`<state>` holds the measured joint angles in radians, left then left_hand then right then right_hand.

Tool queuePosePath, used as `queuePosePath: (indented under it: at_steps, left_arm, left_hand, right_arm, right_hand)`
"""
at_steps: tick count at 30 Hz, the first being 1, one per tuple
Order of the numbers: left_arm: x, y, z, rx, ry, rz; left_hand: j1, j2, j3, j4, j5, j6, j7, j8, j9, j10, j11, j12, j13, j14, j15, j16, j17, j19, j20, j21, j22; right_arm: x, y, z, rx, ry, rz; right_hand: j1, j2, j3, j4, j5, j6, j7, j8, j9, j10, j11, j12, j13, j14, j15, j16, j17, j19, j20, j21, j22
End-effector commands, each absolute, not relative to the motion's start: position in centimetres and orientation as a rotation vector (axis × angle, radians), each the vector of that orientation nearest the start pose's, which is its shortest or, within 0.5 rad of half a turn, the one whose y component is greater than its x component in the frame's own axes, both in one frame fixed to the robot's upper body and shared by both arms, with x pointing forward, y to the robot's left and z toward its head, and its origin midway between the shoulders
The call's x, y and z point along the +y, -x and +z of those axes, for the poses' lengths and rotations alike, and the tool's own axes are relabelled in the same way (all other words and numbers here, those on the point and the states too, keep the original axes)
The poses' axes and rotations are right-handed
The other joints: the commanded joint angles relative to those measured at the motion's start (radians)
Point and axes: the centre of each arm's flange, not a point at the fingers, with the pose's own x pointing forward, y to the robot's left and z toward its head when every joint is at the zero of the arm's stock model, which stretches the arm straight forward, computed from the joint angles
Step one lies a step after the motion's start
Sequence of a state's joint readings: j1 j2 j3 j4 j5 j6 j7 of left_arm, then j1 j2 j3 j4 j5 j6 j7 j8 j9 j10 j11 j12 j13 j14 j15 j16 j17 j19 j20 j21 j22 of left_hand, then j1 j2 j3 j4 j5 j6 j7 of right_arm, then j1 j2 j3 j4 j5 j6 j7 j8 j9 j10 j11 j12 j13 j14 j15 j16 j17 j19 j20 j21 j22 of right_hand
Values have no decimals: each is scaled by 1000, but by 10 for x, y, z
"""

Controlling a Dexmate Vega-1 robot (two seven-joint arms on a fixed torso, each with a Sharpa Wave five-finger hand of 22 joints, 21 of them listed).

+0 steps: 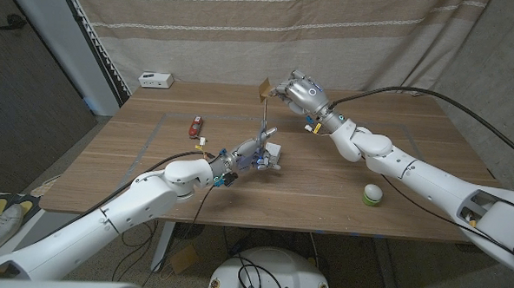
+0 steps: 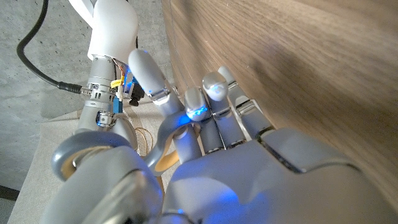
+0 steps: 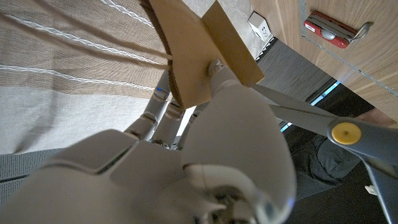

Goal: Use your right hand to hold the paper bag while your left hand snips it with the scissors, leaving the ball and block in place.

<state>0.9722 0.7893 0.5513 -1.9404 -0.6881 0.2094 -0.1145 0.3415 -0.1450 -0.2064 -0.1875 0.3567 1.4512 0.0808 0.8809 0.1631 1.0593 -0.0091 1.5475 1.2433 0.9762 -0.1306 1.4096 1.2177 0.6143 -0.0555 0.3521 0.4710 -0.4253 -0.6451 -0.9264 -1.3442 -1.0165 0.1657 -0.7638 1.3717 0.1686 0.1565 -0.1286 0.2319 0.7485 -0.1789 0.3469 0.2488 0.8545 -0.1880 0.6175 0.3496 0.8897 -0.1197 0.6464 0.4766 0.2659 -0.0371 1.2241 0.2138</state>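
My right hand (image 1: 301, 94) is raised over the table's far middle and pinches a small brown paper bag (image 1: 264, 89). The right wrist view shows the paper bag (image 3: 199, 56) pressed against the fingers of my right hand (image 3: 205, 155). My left hand (image 1: 246, 154) grips grey scissors (image 1: 265, 127) at mid-table, with the blades pointing up toward the bag. The scissors' yellow pivot (image 3: 345, 132) and one blade reach in close beside the bag; whether they touch it I cannot tell. A green and white ball (image 1: 373, 195) sits near the front right. A red block-like object (image 1: 195, 126) lies left of centre.
A white box (image 1: 155, 79) stands at the back left corner of the wooden table (image 1: 325, 177). A curtain hangs behind the table. In the left wrist view, my left hand (image 2: 249, 168) is curled around a grey handle loop (image 2: 78, 155), with the tabletop close alongside.
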Motion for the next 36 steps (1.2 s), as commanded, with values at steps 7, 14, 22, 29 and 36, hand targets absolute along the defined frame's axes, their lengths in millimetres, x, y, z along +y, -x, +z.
queuePosePath:
  at_steps: [7,14,22,29,36]
  left_arm:
    - [144,-546,-73,-255,-279,-738]
    - [143,-546,-74,-248,-264,-746]
    - [140,-545,-75,-247,-264,-758]
    - [139,-545,-76,-247,-256,-760]
    - [138,-544,-76,-253,-256,-766]
  left_hand:
    - [0,-10,-140,130,5,-25,30,10,3,200,-187,36,2,15,-74,19,5,-3,-43,10,12]
    - [-1,-11,-140,130,5,-25,31,11,3,203,-184,37,1,14,-74,20,-1,-1,-43,14,18]
    - [-3,-12,-141,131,5,-25,31,13,3,203,-185,36,2,19,-74,32,4,-4,-42,16,24]
    - [-5,-12,-141,132,5,-25,31,14,3,204,-186,36,1,14,-74,33,-1,-6,-42,19,29]
    - [-7,-12,-140,133,6,-25,31,15,3,204,-185,36,1,13,-74,37,-3,-6,-42,22,35]
  right_arm:
    - [-136,-605,57,-1514,1591,-230]
    - [-139,-603,56,-1512,1589,-229]
    - [-141,-599,55,-1526,1580,-227]
    - [-143,-597,51,-1536,1578,-223]
    - [-147,-593,48,-1560,1565,-235]
  right_hand:
    - [12,-3,-5,1,6,5,-2,-2,3,15,-5,6,0,11,-122,-5,6,-10,-159,17,1]
    - [13,-2,-7,1,6,4,-2,-3,3,16,-5,5,-1,11,-122,-8,7,-14,-159,25,1]
    - [14,-2,-9,2,7,4,-2,-4,4,17,-5,3,-2,13,-122,-10,8,-18,-159,33,0]
    - [14,-3,-10,2,7,6,-1,-4,4,16,-5,2,-3,15,-122,-12,9,-21,-159,39,0]
    - [15,-2,-11,3,8,7,-5,-4,4,17,-5,1,-3,16,-122,-14,9,-24,-158,46,-1]
